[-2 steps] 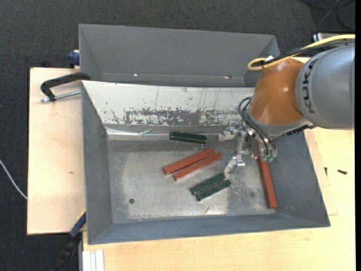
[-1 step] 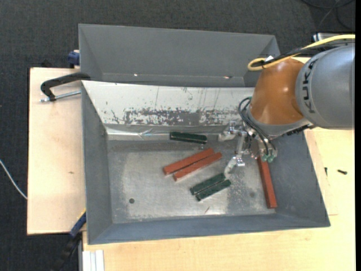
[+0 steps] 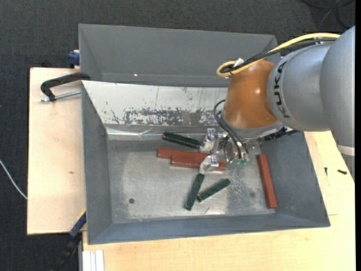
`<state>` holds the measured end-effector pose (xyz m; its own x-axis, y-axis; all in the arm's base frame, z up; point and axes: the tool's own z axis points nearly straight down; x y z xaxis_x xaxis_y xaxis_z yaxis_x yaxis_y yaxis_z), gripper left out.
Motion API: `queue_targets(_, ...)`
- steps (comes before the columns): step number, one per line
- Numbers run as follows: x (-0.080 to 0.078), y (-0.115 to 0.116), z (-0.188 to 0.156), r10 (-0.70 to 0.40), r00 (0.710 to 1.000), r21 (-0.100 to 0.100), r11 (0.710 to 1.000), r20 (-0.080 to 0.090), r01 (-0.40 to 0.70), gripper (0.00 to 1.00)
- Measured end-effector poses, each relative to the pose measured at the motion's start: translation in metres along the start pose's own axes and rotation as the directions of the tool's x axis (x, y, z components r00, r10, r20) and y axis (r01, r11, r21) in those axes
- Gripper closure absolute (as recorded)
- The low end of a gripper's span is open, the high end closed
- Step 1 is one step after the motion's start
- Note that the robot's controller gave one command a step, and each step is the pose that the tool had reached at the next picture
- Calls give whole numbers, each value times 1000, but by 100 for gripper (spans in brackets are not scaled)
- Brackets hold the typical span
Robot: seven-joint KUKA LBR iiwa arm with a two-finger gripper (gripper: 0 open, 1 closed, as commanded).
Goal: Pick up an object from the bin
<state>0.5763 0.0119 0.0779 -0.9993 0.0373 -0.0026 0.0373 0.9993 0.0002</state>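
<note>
Down near the middle of the bin (image 3: 96,168), a little toward its right, we see the gripper (image 3: 212,149) reaching in under the orange cover (image 3: 248,97) on the arm (image 3: 316,83). Its two silvery fingers (image 3: 211,135) stand apart, one toward the back wall and one toward the front, with a gap between them, so we read them as spread and holding nothing. Two red-brown bars (image 3: 181,158) lie side by side on the floor, running leftward from the gripper; their right end sits at the nearer fingertip, touching it or just beside it, though we cannot tell which. A dark green stick (image 3: 180,139) lies just behind those bars, its right end near the farther finger. Just in front of the gripper, two more green sticks (image 3: 204,191) lie slanted, forming a loose V. Well apart, along the right side of the floor, lies one long red bar (image 3: 267,180).
</note>
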Motion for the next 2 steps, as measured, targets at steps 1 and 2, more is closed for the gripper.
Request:
queue_targets(1, 0, 0, 0, 0, 1000, 0, 1000, 0, 0, 100)
queue_targets(2, -20, 15, -195, -50, 999, 0, 999, 2, 50, 100)
